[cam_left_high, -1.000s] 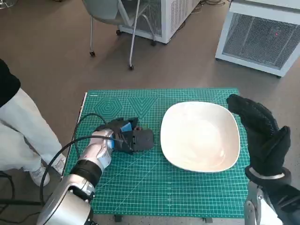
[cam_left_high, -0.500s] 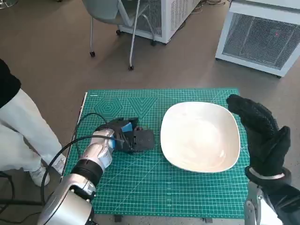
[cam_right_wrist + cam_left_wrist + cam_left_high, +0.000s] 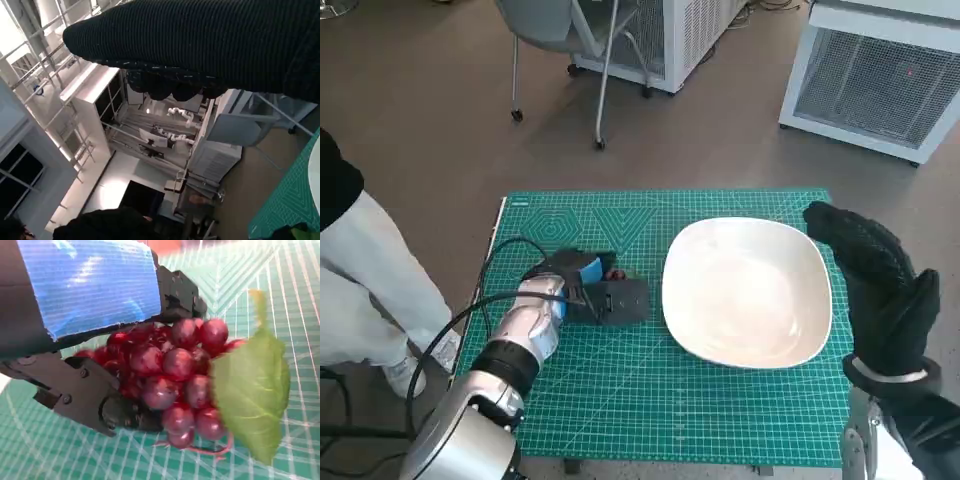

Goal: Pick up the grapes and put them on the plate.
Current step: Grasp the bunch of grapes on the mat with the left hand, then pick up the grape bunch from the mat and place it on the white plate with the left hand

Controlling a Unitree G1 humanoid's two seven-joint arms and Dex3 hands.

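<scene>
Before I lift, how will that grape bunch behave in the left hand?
The grape bunch looks glossy and uniform, so probably light plastic and somewhat slippery. Its leaf will likely flop. The left hand wraps only one side, so it may sag or slip.

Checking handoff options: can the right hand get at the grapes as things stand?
Probably not easily. The right hand is raised at the table's right edge, with the plate between it and the grapes. The left hand already covers the grapes, its fingers round the bunch, so little is left to grab.
</scene>
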